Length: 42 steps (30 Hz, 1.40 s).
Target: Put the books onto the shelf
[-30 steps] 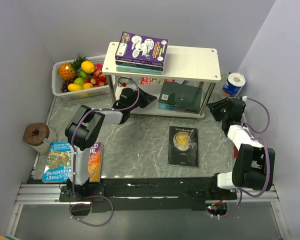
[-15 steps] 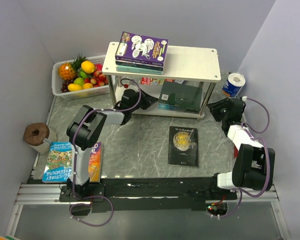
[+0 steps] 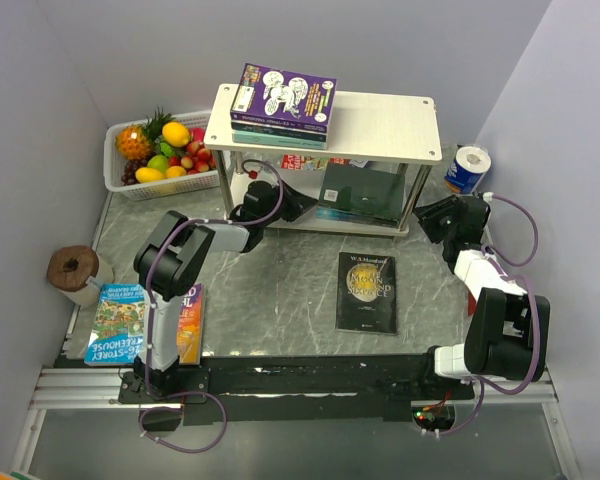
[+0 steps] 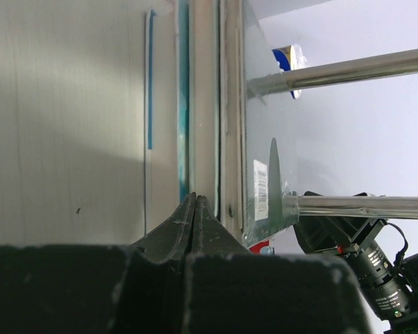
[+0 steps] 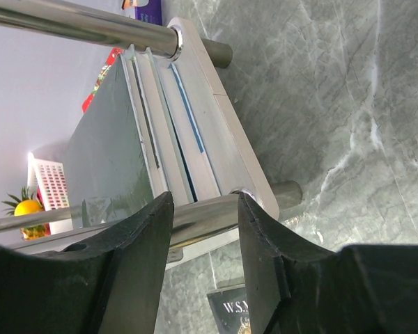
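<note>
Black gold-circle paperback (image 3: 366, 291) lies before pale two-tier wooden shelf (image 3: 380, 120), long axis toward it. Right gripper (image 5: 202, 200) nearer, parted, empty; left gripper (image 4: 196, 205) closed.

The flat black paper book with a gold circle (image 3: 367, 292), at 4 o'clock in the top view, says "W.S. Maugham" and "Moon and Sixpence". The flat blue paper book with cartoon pictures (image 3: 115, 322), at 8 o'clock, says "STOREY TREEHOUSE" along its near edge. The flat orange paper book (image 3: 192, 320) at its 3 o'clock shows only the letters "D" and "HL".
</note>
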Available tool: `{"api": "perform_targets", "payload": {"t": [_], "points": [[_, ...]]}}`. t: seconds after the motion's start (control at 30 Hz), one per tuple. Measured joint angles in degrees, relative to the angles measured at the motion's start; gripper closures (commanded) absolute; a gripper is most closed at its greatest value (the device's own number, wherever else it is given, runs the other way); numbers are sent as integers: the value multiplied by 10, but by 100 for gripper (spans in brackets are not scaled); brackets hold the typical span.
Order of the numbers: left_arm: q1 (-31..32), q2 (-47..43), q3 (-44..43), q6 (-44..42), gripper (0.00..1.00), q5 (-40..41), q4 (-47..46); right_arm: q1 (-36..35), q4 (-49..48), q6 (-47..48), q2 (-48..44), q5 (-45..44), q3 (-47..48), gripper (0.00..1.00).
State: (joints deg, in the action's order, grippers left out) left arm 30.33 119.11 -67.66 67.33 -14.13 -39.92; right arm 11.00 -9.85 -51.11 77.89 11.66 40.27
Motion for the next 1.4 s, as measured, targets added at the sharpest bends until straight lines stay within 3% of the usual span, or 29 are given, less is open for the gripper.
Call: {"api": "perform_targets", "payload": {"t": [0.77, 0.87, 0.97, 1.07, 1.17, 1.4], "points": [[4, -29, 47, 11, 99, -1, -23, -3, 0, 0, 0, -1, 0, 50], [6, -33, 51, 11, 99, 0, -23, -3, 9, 0, -4, -10, 0, 58], [6, -35, 51, 11, 99, 0, -22, -5, 22, 3, -46, -41, -19, 74], [4, -37, 51, 11, 99, -2, -22, -12, 22, 10, -121, -71, -61, 98], [1, -39, 51, 11, 99, -2, -22, -30, 26, 25, -163, -87, -79, 100], [-9, -39, 58, 11, 99, -2, -23, -96, 30, 81, -158, -105, -98, 100]]}}
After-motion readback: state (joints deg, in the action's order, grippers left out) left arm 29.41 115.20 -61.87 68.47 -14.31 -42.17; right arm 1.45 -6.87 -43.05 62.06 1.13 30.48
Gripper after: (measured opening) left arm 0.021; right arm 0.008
